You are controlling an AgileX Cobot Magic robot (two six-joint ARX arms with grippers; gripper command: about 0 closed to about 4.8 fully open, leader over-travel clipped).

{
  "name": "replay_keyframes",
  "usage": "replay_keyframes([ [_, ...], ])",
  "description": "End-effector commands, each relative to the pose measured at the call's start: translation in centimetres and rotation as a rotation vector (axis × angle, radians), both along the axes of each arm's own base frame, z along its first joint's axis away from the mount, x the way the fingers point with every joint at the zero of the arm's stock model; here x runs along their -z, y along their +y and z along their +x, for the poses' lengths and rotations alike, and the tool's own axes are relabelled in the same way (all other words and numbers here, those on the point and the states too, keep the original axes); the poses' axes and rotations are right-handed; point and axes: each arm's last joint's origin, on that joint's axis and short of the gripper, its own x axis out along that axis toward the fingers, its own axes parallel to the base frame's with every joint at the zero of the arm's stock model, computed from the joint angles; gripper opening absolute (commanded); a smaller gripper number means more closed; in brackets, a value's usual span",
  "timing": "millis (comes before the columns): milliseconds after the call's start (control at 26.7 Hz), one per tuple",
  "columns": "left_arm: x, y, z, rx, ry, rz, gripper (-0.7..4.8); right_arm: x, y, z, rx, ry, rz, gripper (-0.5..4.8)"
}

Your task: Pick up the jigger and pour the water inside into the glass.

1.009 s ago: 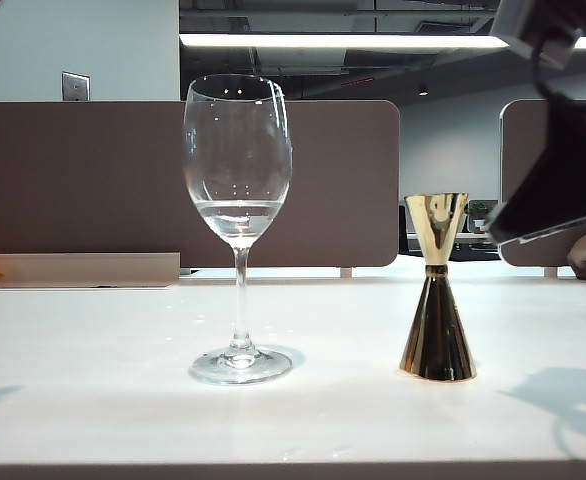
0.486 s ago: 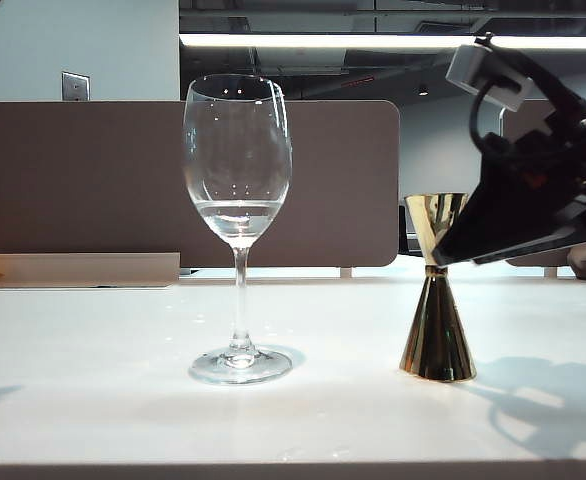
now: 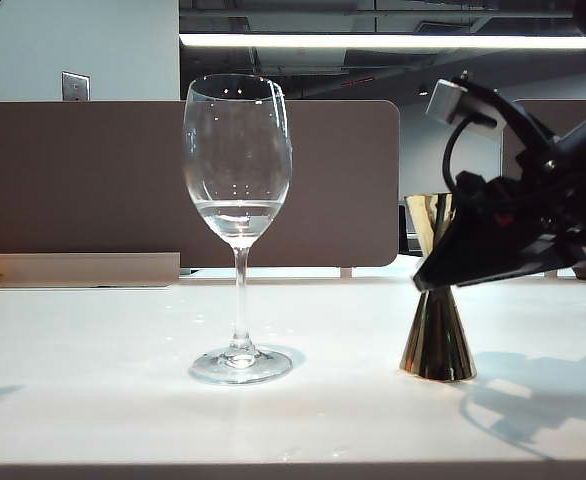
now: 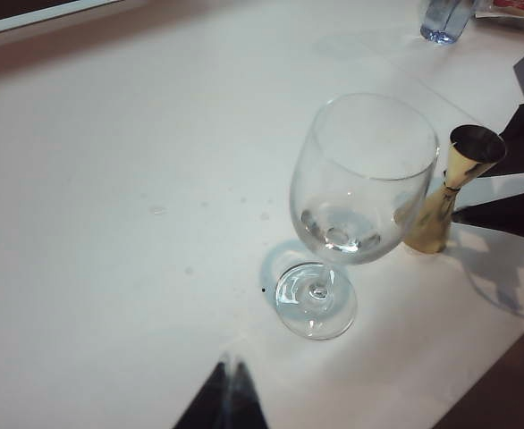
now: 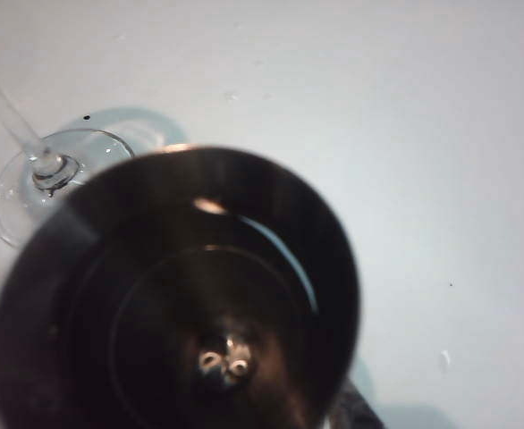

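With the right gripper [image 3: 425, 282] at the jigger [image 3: 438, 330]'s waist, 3 o'clock of the glass [image 3: 238, 225], fingers' spread unclear, left gripper [image 4: 226, 402] too, you close squarely, keeping it upright.

jigger [image 5: 177, 295] mouth (blurred, dark) fills view beside glass [image 5: 52, 174] foot.

The glass [image 3: 238, 225] stands upright on the tabletop [image 3: 93, 400], left of the middle, with water [image 3: 237, 215] in the bottom of its bowl. The jigger [image 3: 437, 300] stands upright to its right, well apart from it, toward the right edge. The right gripper [image 3: 453, 262] sits at the jigger's waist, reaching in from the right. The left gripper [image 4: 224, 407] hangs over the near left part of the tabletop, clear of the glass.
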Motion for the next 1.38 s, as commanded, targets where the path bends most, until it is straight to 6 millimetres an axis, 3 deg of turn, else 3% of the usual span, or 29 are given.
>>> replay_keyframes([
  [37,-0.15,-0.01,-0.01,0.003,-0.009,-0.002,-0.05,0.06,0.29,0.44,-0.007,-0.025,0.018,2.84],
  [374,-0.16,-0.01,-0.01,0.003,-0.010,-0.002,-0.05,0.45,0.59,1.03,0.003,-0.037,0.041,2.77],
  [598,-0.15,-0.01,-0.01,0.003,-0.009,-0.002,-0.05,0.40,0.61,1.10,0.007,-0.047,0.042,1.38],
  [710,-0.16,-0.01,0.00,0.002,-0.010,-0.002,-0.05,0.38,0.61,1.11,0.009,-0.050,0.043,1.38],
  [823,-0.15,-0.01,-0.01,0.003,-0.009,-0.002,-0.05,0.38,0.61,1.11,0.009,-0.050,0.043,0.86],
  [1383,-0.15,-0.01,-0.01,0.003,-0.009,-0.002,-0.05,0.03,0.69,1.28,0.010,-0.086,0.061,0.39],
])
